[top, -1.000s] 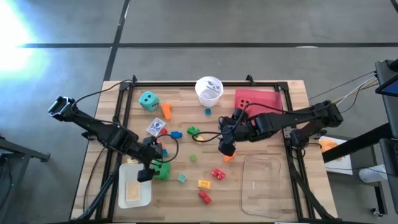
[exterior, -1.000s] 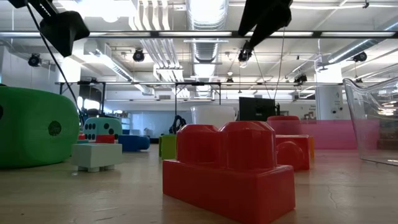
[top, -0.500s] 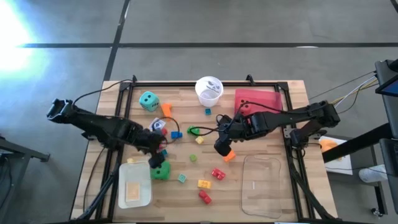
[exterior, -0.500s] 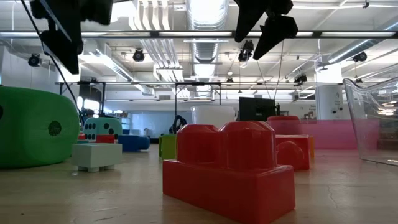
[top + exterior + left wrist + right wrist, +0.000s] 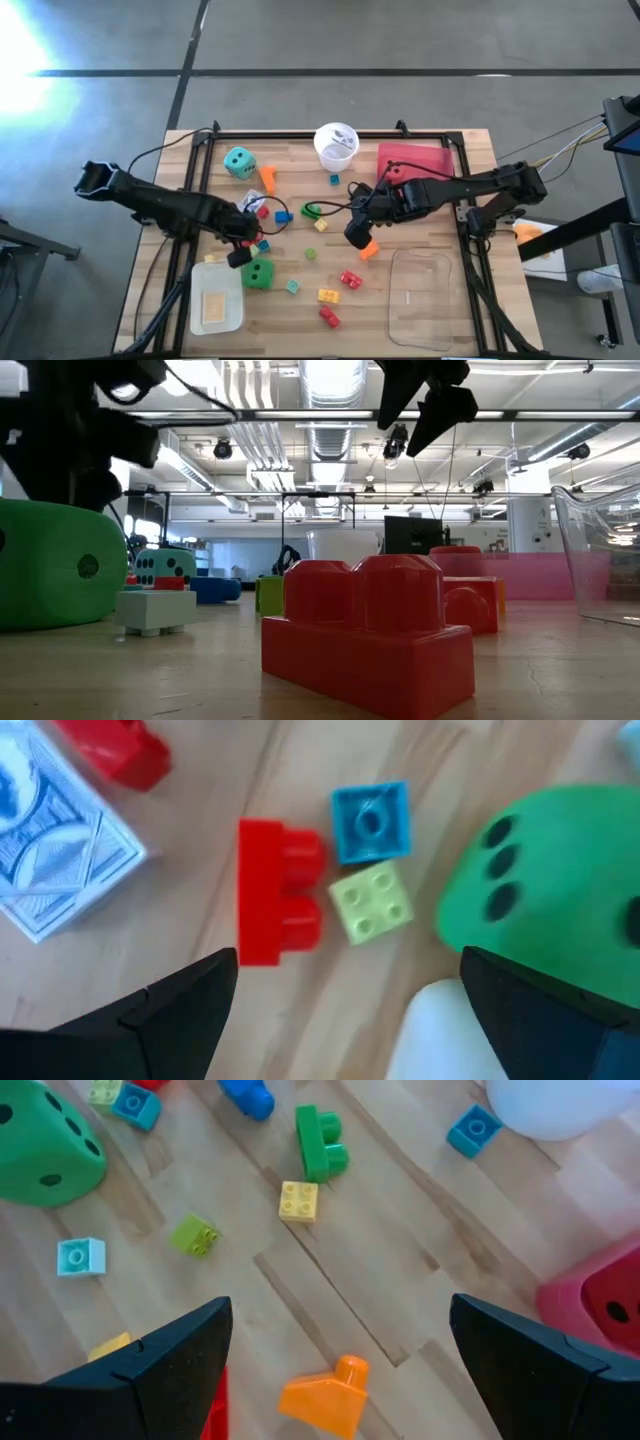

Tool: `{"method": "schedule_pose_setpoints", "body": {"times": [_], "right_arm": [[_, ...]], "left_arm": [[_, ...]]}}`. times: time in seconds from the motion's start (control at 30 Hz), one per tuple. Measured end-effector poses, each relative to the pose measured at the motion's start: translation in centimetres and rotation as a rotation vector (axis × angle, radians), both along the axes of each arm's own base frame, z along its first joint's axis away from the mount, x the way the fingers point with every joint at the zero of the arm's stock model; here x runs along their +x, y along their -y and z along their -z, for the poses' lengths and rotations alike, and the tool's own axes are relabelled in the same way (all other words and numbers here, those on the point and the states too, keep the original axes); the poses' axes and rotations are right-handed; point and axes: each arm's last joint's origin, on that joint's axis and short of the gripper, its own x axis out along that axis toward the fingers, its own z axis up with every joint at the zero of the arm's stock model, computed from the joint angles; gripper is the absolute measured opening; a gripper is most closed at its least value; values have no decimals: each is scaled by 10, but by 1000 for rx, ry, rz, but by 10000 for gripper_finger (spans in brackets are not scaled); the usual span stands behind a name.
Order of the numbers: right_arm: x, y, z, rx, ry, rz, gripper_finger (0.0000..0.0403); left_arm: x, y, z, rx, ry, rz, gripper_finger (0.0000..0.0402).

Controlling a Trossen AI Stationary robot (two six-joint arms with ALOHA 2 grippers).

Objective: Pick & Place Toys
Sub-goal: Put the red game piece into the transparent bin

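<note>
Toys lie scattered over the wooden counter (image 5: 420,290): a green die (image 5: 258,274) sits left of centre toward the near edge, just right of a white tray (image 5: 215,300), and a teal die (image 5: 239,161) rests at the far left. Small bricks dot the middle, among them a red brick (image 5: 275,906) with a blue brick (image 5: 370,821) and a pale green brick (image 5: 371,903) close beside it, all just left of the green die in the left wrist view. The left gripper (image 5: 243,243) hangs above these bricks, just beyond the green die, jaws apart and holding nothing. The right gripper (image 5: 357,235) hovers near the centre over an orange brick (image 5: 325,1395), jaws likewise spread and empty. A white cup (image 5: 336,145) stands at the far edge, with a pink tray (image 5: 425,158) to its right and a clear tray (image 5: 430,300) near right.
</note>
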Motion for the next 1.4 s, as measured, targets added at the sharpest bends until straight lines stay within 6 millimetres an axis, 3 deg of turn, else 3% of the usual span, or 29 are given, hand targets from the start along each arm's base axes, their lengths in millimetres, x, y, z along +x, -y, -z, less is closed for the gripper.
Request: {"method": "schedule_pose_setpoints", "body": {"times": [0.4, 0.77, 1.0, 1.13, 1.4], "right_arm": [[0, 0, -1, -1, 5, -3, 367], [0, 0, -1, -15, 3, -29, 367], [1, 0, -1, -18, 3, -33, 367], [1, 0, -1, -21, 2, -39, 367], [0, 0, -1, -22, -1, -41, 367]], "left_arm": [[-11, -8, 29, 45, -43, -101, 384], [-5, -21, 34, 26, -22, -179, 384], [10, -21, 47, -9, -94, -181, 382], [17, -21, 49, -14, -115, -154, 358], [19, -20, 49, -31, -105, -128, 262]]}}
